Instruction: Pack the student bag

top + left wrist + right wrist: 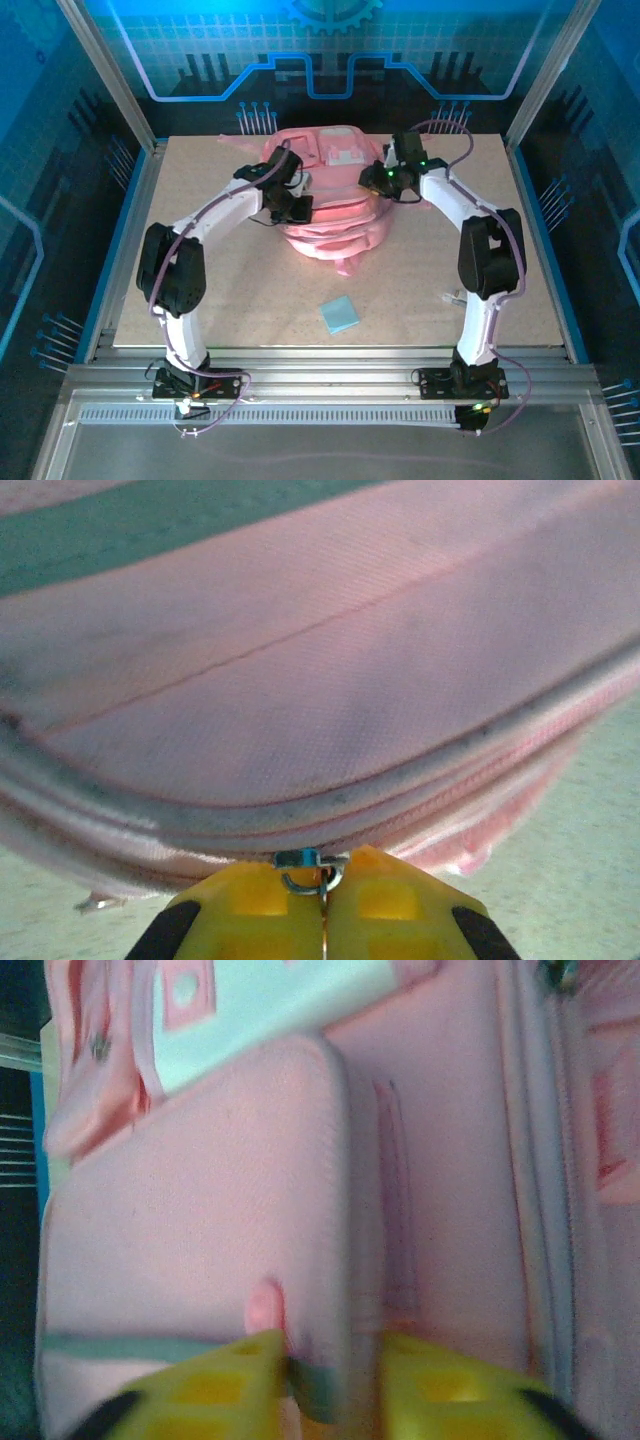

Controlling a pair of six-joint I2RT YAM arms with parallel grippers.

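The student bag point(325, 215) lies mid-table, toward the far edge. At its right side the right gripper point(330, 1360) straddles a padded pink panel point(200, 1240); whether it pinches, I cannot tell. At its left side the left gripper point(322, 872) is clamped together on the zipper pull point(305, 861), a ring which the wrist view resolves and the overhead blurs. Zipping seems in hand; the next move calls for a steady pull along the seam.

- Pale speckled surface point(200, 290), edged by an aluminium frame point(320, 375).
- Small light-blue flat square point(340, 316) lying on the surface, near side, about mid-width.
- Tiny whitish object point(452, 297) on the surface, near right; too small to identify.
- Flat pink case point(200, 1220) with a teal band, seen close in the right wrist view.
- Blue-lit patterned walls point(320, 50) on the far side, left and right.
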